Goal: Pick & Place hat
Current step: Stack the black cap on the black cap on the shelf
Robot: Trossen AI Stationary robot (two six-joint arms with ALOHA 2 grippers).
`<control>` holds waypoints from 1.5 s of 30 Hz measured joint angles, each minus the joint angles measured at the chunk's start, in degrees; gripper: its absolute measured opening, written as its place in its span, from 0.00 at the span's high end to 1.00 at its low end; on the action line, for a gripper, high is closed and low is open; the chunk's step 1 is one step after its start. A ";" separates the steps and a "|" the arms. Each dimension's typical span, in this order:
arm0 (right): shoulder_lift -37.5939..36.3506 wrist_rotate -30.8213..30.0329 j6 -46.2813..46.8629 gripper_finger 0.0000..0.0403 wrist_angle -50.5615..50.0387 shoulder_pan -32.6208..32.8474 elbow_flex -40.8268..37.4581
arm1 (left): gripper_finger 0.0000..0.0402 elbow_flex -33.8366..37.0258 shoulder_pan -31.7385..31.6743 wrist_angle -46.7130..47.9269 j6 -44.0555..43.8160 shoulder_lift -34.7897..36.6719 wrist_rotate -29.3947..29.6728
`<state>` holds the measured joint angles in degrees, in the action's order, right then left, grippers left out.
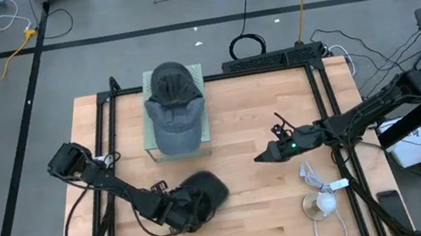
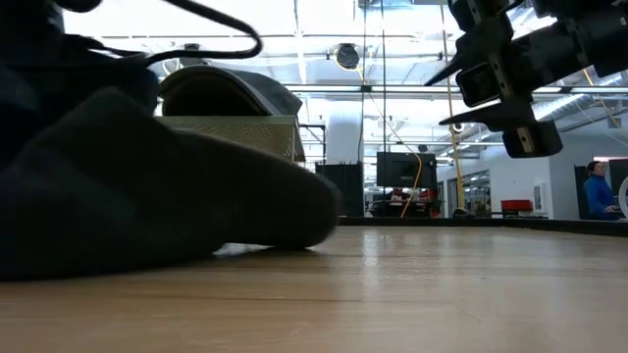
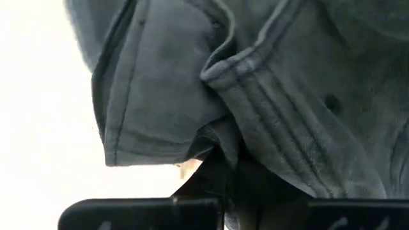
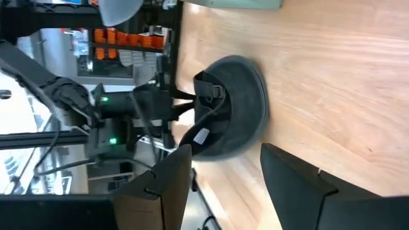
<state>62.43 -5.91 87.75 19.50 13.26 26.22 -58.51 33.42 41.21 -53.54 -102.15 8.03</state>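
Fingers (image 3: pixel 192 214) of the left gripper (image 1: pixel 185 212) were pinched shut on the fabric of a dark cap (image 1: pixel 203 195), which lay on the wooden table (image 1: pixel 245 121) near its front edge, left of centre. From the left wrist view the grey cloth (image 3: pixel 255 96) filled nearly everything, with stitched seams and an eyelet showing, and a fold of it ran down between the two dark fingers. At table height the cap (image 2: pixel 147 191) sat as a low dark mound resting on the wood.

Behind it, toward the far edge of the table, a second grey cap (image 1: pixel 175 107) rested on top of a pale green box (image 1: pixel 148 133), its brim pointing toward the front.

Over on the right side, the right gripper (image 1: pixel 262 158) hung above the table, well apart from the dark cap, its fingers (image 4: pixel 169 185) spread with a clear gap and nothing between them. Its wrist camera looked across the wood at the dark cap (image 4: pixel 233 105) and the left arm beside it.

A white cable (image 1: pixel 316 176) and a small round disc (image 1: pixel 319 205) lay near the table's front right corner.
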 joint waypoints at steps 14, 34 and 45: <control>5.30 0.17 1.92 0.55 -6.96 -0.12 0.00 | 0.98 -0.18 -4.82 -8.53 -2.51 -0.11 6.80; 27.20 9.38 6.95 0.55 5.34 -0.13 6.46 | 0.99 -0.23 -8.78 -14.85 -1.02 0.09 7.02; 33.80 15.06 12.94 0.55 6.35 1.07 9.20 | 0.98 -0.29 -8.78 -15.96 -0.96 0.11 6.87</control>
<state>96.24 9.15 100.69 25.84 14.32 35.42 -58.81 24.64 25.25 -54.50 -102.04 14.90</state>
